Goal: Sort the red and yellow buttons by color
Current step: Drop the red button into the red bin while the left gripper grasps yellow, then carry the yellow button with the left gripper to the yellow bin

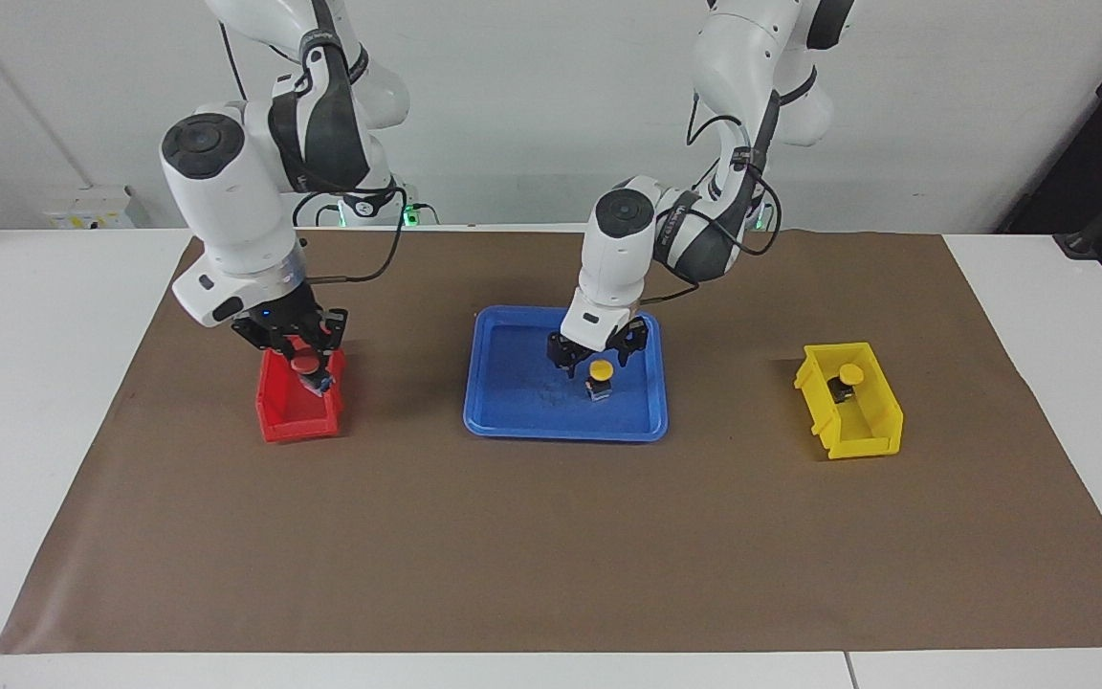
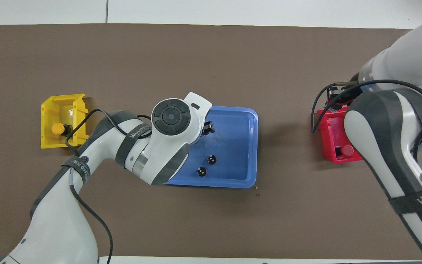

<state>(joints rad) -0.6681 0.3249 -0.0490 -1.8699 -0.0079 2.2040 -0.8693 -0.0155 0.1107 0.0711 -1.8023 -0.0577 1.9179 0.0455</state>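
Note:
My right gripper [image 1: 302,350] is over the red bin [image 1: 291,417] and is shut on a red button [image 1: 305,366]. A second red button [image 2: 346,149] lies in that bin, at the end nearer the robots. My left gripper [image 1: 597,356] is open in the blue tray [image 1: 513,425], with a finger on each side of a yellow button [image 1: 599,369]. My left arm hides this button in the overhead view. Another yellow button [image 1: 852,373] lies in the yellow bin [image 1: 865,438], and also shows in the overhead view [image 2: 56,128].
Two small dark cylinders [image 2: 211,159] [image 2: 201,171] stand in the blue tray [image 2: 249,146], nearer the robots than the yellow button. The red bin [image 2: 330,146] is toward the right arm's end of the brown mat and the yellow bin [image 2: 63,101] toward the left arm's end.

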